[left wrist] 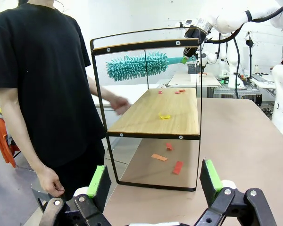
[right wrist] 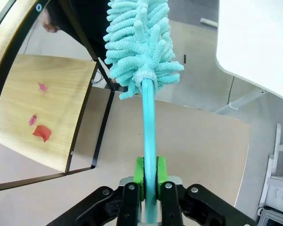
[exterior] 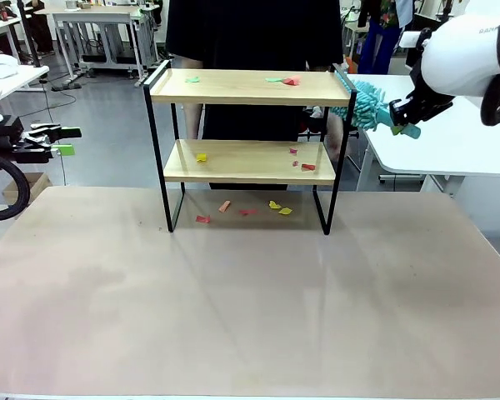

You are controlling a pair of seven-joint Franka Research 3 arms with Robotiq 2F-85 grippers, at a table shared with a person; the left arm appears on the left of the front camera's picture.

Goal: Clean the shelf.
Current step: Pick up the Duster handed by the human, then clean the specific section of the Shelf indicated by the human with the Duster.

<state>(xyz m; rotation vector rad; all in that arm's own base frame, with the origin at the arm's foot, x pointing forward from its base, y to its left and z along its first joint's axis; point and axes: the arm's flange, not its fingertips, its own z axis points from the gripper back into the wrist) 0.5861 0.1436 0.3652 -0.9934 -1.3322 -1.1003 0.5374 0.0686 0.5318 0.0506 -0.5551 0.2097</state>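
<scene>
Cleaning looks barely begun; the shelf [exterior: 233, 87] stands on the table [exterior: 250, 317], scraps [exterior: 292, 81] on both boards and beneath; beside its top board the right pincer [exterior: 404, 125] is clamped on a duster [exterior: 362, 107]; left pincer [exterior: 62, 140] wide, empty.

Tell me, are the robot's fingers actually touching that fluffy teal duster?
Touching. The right wrist view shows the right gripper with its green fingers shut against both sides of the duster at its teal handle, with no gap.
</scene>
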